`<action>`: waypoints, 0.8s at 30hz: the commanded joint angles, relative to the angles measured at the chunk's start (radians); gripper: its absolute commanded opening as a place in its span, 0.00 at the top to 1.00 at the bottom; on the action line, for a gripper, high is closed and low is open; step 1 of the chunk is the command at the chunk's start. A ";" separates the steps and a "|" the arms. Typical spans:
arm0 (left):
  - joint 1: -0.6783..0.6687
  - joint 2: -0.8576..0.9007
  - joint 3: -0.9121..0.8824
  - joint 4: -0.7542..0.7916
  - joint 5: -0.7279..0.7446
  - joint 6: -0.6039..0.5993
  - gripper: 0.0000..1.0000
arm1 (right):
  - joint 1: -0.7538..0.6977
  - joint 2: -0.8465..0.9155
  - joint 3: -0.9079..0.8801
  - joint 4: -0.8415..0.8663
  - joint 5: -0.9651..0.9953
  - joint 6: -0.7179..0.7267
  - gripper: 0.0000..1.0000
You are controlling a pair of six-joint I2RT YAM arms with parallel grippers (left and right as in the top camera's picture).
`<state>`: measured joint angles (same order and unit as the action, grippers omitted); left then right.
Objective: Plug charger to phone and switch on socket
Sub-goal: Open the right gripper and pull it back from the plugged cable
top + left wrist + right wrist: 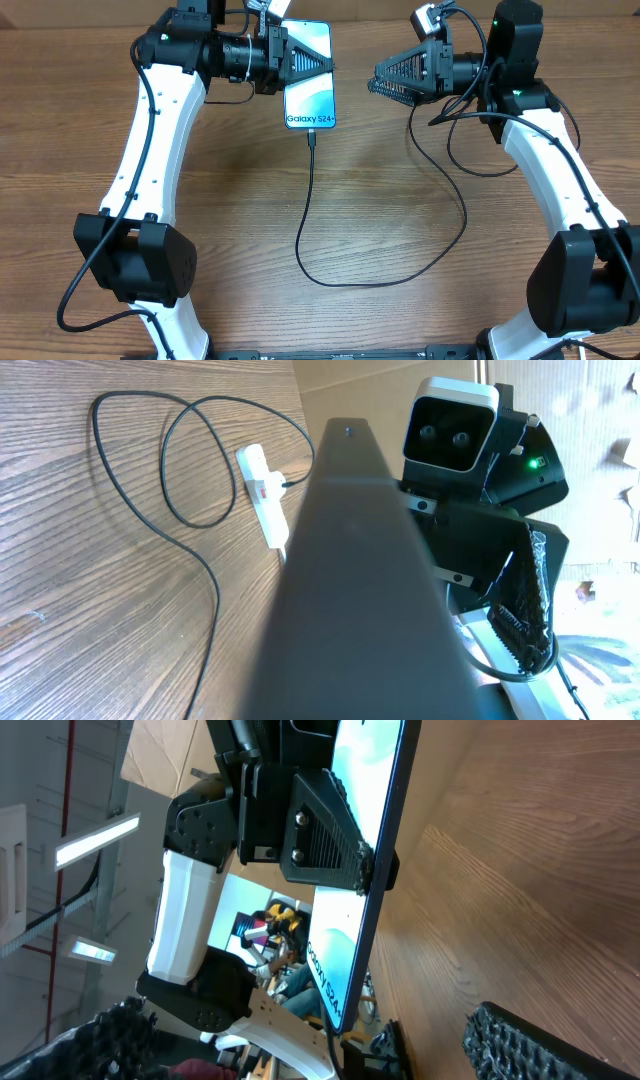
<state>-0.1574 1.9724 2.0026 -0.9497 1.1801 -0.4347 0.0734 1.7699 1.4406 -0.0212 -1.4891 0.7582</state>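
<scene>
My left gripper [325,66] is shut on the phone [310,75], which shows a light blue screen with "Galaxy S24+". The right wrist view shows the phone [365,870] held edge-on above the table, a left finger across its screen. The charger, a thin black cable [305,215], is plugged into the phone's bottom end and loops across the table toward the right. My right gripper [375,80] is open and empty, just right of the phone. The socket [263,492], a white strip with a red switch, shows only in the left wrist view; the right gripper hides it from overhead.
The wooden table [240,200] carries the cable loop [195,510] lying in front of the socket. The phone's dark edge [360,590] fills the middle of the left wrist view. Cardboard and room clutter lie beyond the table's far edge.
</scene>
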 commanded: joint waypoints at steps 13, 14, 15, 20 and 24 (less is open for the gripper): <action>-0.007 -0.011 0.007 0.005 0.021 -0.011 0.96 | 0.002 -0.027 0.025 0.002 -0.016 -0.007 0.00; -0.007 -0.011 0.007 0.004 0.021 -0.011 0.96 | 0.002 -0.027 0.025 0.002 -0.016 -0.007 0.00; -0.007 -0.011 0.007 0.004 0.021 -0.010 0.96 | 0.002 -0.027 0.025 0.002 -0.016 -0.007 0.00; -0.007 -0.011 0.007 0.005 0.021 -0.010 0.96 | 0.002 -0.027 0.025 0.013 0.002 -0.006 0.00; -0.007 -0.011 0.007 0.005 0.021 -0.010 0.96 | 0.002 -0.027 0.025 0.012 -0.016 0.006 0.00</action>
<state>-0.1577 1.9724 2.0026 -0.9501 1.1801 -0.4377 0.0734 1.7699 1.4406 -0.0154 -1.4860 0.7589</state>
